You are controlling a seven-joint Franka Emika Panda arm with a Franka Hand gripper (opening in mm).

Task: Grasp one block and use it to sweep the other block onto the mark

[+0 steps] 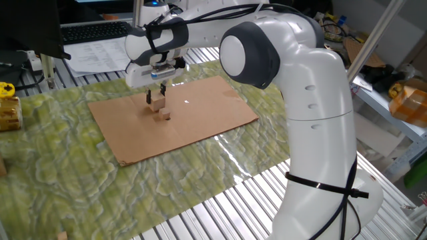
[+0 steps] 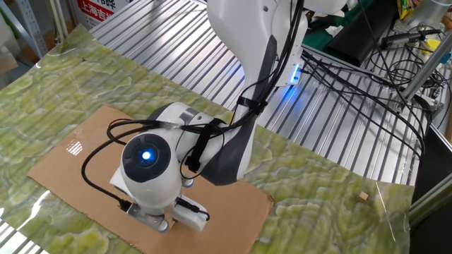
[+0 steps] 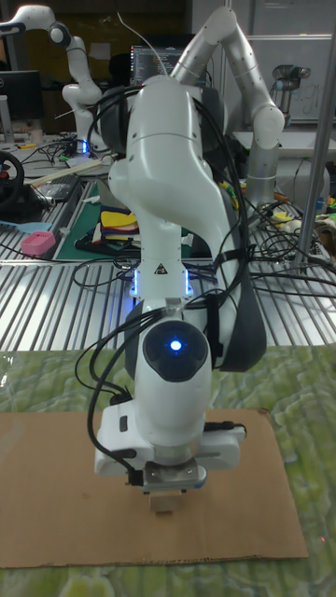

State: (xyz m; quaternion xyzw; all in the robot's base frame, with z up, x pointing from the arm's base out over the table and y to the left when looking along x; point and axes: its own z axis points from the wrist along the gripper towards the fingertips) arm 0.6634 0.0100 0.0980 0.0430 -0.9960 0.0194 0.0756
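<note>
The pale wooden cube (image 1: 157,102) is up off the brown cardboard (image 1: 200,113), held between the fingers of my gripper (image 1: 156,95), which comes down on it from above and is shut on it. The small brown block (image 1: 164,115) lies on the cardboard just beneath the cube, nearly touching it. In the tall fixed view the cube (image 3: 166,504) shows under the gripper (image 3: 170,489), and the small block shows just below it. In the other fixed view the hand covers both blocks. I cannot make out the mark in any view.
A white speck (image 1: 187,102) sits on the cardboard to the right of the blocks. The green patterned mat (image 1: 53,167) surrounds the cardboard (image 2: 63,162). A yellow object (image 1: 7,110) stands at the far left. A small wooden piece (image 2: 362,197) lies at the mat's edge.
</note>
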